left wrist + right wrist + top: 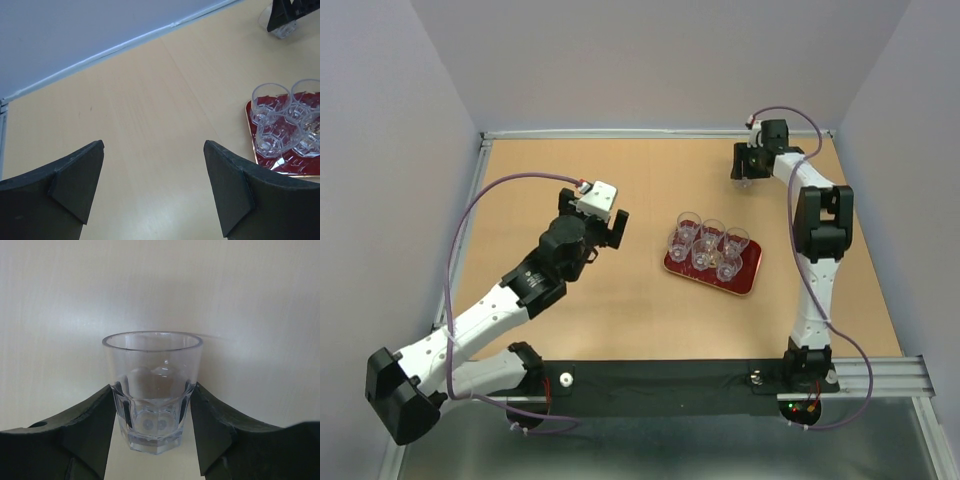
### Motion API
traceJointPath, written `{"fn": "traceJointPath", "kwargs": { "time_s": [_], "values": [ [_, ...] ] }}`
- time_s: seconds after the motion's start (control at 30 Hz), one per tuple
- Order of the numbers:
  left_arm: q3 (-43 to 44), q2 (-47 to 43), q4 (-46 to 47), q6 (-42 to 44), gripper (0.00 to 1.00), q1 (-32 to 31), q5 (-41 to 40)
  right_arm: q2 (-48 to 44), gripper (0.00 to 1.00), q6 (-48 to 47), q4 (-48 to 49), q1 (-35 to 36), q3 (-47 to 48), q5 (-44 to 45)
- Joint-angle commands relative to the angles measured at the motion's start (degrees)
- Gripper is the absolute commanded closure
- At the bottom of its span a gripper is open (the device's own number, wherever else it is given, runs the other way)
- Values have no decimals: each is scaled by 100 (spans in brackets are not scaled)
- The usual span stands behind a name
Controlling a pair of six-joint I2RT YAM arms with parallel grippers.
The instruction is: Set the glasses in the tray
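From the right wrist view I get what the overhead cannot give me: the lone glass lies on its side on the table, and the right gripper has one finger pad against each side of its lower half, clamped on it; the base of the glass points sideways. From overhead the same glass is nearly hidden under the right gripper, well apart from the tray, beyond its far right corner. The left wrist view catches that glass past the tray, with dark fingers over it; this view cuts off the tray's right part.

Overhead I count six glasses in the tray, upright and packed close together; the left wrist view shows only four of them.

The table is pale wood with a metal rail round it, closed in by plain lilac-grey walls; a black strip runs along the near edge.

The right arm reaches up past the right of the tray, elbow bent, wrist turned back toward the far wall. The left arm stretches low and diagonal; the left gripper sits left of the tray, its fingers wide apart over bare wood, holding nothing.
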Motion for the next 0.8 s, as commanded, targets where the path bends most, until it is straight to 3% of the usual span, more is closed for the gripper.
{"fn": "traceJointPath", "kwargs": {
  "time_s": [0.0,0.23,0.37,0.63,0.77],
  "values": [
    [137,-201,509,-576,7,430,1104,-1042,75,-852,409,-90,-783,-473],
    [365,36,791,-1816,7,923,2713,-3307,74,-1811,1070,-126,-2453,-1773],
    [400,229,1169,-2756,7,950,3611,-4092,75,-2207,1088,-126,-3202,-2573],
    [146,677,2504,-5390,10,976,5193,-6314,75,-2911,1071,-126,-4635,-4663],
    [-118,888,3278,-6201,13,976,5757,-6790,75,-2867,904,-125,-4978,-5350]
  ]
}}
